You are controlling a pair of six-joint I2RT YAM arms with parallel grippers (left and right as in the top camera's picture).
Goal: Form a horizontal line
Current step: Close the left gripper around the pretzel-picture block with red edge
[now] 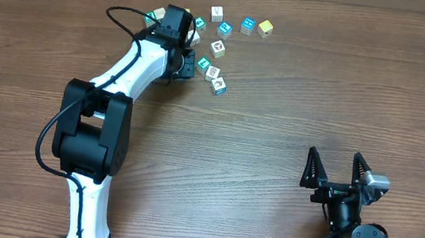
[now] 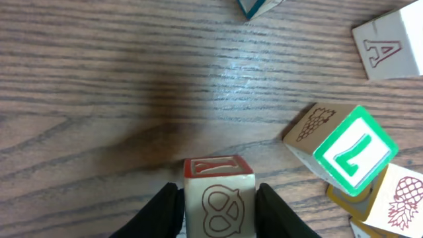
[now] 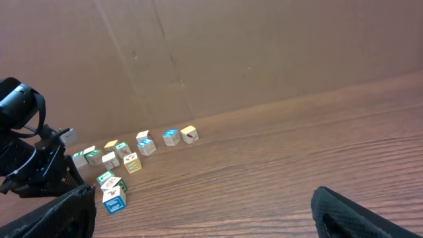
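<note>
Your left gripper [image 2: 219, 198] is resting its jaws against two opposite sides of the pretzel block [image 2: 219, 210], in the left part of the scattered blocks [image 1: 218, 48] at the table's [image 1: 280, 103] far side. No line is showing yet. The block is probably light, stiff and slightly slick, so be gripping flat faces, centred. Your right gripper [image 1: 335, 156] is sitting with its jaws wide apart.

The overhead camera gives me a straight-down look at the table [image 1: 296, 105], the cluster of cubes [image 1: 218, 49] small near its far edge. My left wrist camera hangs just above that cluster, facing down, so close that the pretzel cube [image 2: 219, 198] and a few neighbours fill the picture. My right wrist camera sits well away from the cluster, low, looking across at it against a brown backdrop [image 3: 231, 53]. All three share the cluster.
</note>
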